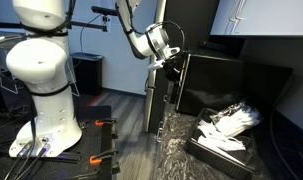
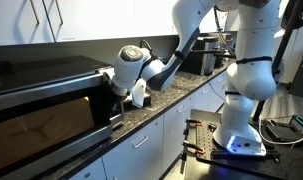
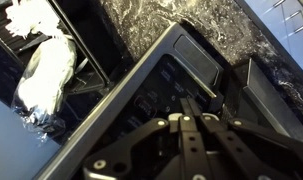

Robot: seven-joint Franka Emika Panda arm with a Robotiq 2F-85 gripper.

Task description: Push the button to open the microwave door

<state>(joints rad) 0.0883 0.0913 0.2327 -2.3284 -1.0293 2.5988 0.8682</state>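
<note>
The black microwave [image 2: 41, 105] stands on the dark speckled counter, also seen in an exterior view [image 1: 216, 85]. Its control panel [image 3: 181, 85] fills the wrist view, with the door button in plain view beyond my fingertips. My gripper [image 3: 188, 100] is shut, fingertips together and pressed against the lower part of the panel. In both exterior views the gripper [image 2: 119, 97] [image 1: 172, 62] touches the microwave's front at the panel side. The door [image 2: 36, 125] looks closed or nearly closed.
A black tray with a crumpled clear plastic bag and white items [image 1: 226, 125] sits on the counter beside the microwave, also in the wrist view [image 3: 41, 70]. White cabinets [image 2: 151, 145] run below the counter. A coffee machine [image 2: 196, 60] stands further along.
</note>
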